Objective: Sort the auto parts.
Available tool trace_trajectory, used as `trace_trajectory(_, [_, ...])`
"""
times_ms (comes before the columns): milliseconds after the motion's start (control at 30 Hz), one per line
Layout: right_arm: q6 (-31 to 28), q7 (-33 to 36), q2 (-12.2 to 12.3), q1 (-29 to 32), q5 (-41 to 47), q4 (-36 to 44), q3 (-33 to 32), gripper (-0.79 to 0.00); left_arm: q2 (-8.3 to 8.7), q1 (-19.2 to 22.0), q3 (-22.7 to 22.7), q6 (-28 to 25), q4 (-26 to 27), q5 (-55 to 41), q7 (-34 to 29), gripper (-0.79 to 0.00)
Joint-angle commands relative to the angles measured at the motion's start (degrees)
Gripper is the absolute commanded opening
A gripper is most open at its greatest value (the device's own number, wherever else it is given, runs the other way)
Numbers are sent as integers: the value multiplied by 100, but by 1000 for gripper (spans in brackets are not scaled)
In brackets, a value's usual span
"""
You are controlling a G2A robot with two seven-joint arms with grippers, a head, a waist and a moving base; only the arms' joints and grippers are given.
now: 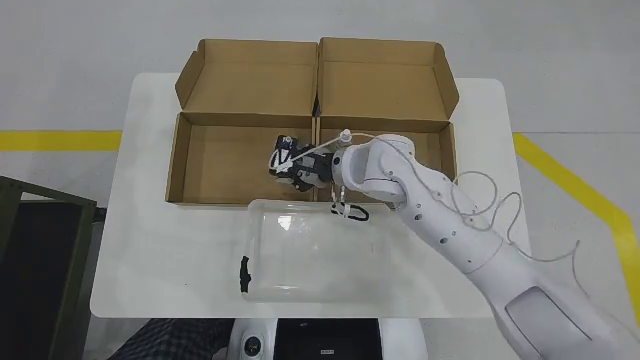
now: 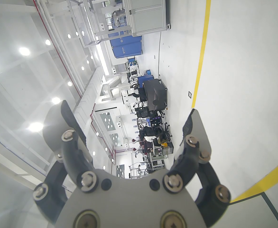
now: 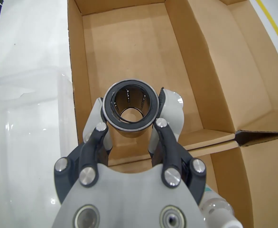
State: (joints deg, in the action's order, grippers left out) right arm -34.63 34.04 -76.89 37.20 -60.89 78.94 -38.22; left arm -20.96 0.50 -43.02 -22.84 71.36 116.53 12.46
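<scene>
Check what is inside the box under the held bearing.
The box shows only bare cardboard floor. The right gripper, shut on the bearing, hides the patch beneath it.

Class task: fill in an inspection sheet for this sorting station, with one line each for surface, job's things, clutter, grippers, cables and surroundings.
Surface: white table carrying a left cardboard box and a right cardboard box, both open and side by side, with a clear plastic bin in front of them.
Job's things: cylindrical bearing, held above the left cardboard box's floor.
Clutter: nothing seen.
Grippers: right gripper shut on the bearing; left gripper open, holding nothing, aimed at the room.
Cables: thin white cable looping along the right arm.
Surroundings: yellow floor line; dark green frame beside the table.
</scene>
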Motion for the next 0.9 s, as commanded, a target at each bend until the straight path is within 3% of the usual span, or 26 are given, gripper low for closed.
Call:
trace_trajectory(0, [16, 22, -44, -74, -2, -108, 69, -785, 0, 0, 0, 0, 0, 0, 0, 0])
trace_trajectory(367, [-18, 172, -241, -309, -17, -509, 334, -782, 0, 0, 0, 0, 0, 0, 0, 0])
trace_trajectory(600, [-88, 180, -301, -345, -47, -657, 365, -603, 0, 0, 0, 0, 0, 0, 0, 0])
trace_trajectory(867, [-166, 223, -340, -362, -53, -755, 335, -557, 0, 0, 0, 0, 0, 0, 0, 0])
